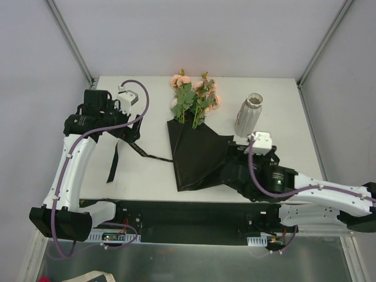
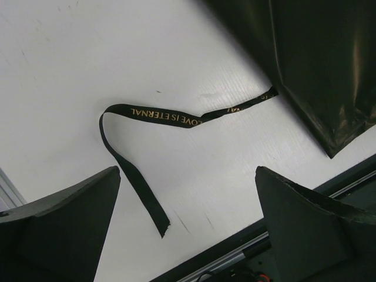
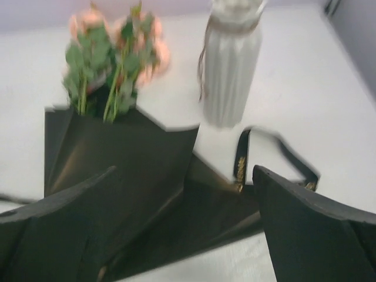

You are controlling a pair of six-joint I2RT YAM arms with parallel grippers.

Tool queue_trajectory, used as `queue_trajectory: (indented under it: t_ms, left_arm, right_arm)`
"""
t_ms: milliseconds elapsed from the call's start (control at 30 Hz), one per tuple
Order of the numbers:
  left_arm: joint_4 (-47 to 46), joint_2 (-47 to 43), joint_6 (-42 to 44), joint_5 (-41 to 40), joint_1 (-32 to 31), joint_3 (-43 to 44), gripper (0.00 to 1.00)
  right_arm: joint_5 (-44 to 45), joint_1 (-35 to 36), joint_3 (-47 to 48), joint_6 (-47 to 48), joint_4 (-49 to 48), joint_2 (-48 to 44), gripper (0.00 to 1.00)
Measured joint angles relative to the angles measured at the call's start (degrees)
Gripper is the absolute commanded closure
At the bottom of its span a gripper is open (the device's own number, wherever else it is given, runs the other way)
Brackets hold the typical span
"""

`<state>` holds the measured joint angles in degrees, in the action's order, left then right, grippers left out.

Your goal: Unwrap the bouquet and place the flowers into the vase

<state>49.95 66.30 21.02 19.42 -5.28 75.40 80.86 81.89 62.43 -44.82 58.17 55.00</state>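
Note:
The bouquet lies in the middle of the table, its black wrap (image 1: 197,154) spread loosely and the peach-pink flowers (image 1: 194,97) pointing to the far edge. The white ribbed vase (image 1: 249,114) stands upright to its right. The untied gold-lettered ribbon (image 2: 164,114) trails across the table from the wrap (image 2: 317,64) to the left. My left gripper (image 2: 188,173) hovers open above the ribbon's free end, holding nothing. My right gripper (image 3: 185,176) is open high over the wrap's near right corner (image 3: 135,170), with the flowers (image 3: 111,59) and vase (image 3: 230,70) ahead of it.
A second stretch of ribbon (image 3: 241,161) lies near the vase's foot. The black rail (image 1: 188,211) runs along the table's near edge. Metal frame posts (image 1: 70,41) rise at the far corners.

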Motion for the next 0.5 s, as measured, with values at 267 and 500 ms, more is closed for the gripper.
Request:
queue_trajectory:
  t_ms: [267, 500]
  left_arm:
    - [0.09, -0.07, -0.57, -0.66, 0.00, 0.00, 0.01]
    - [0.09, -1.75, -0.55, -1.60, 0.00, -1.14, 0.01]
  right_arm:
    - [-32.59, -19.78, -15.72, 16.13, -27.96, 0.90, 0.23]
    - [-51.15, -35.04, -21.03, 19.87, -42.53, 2.29, 0.34]
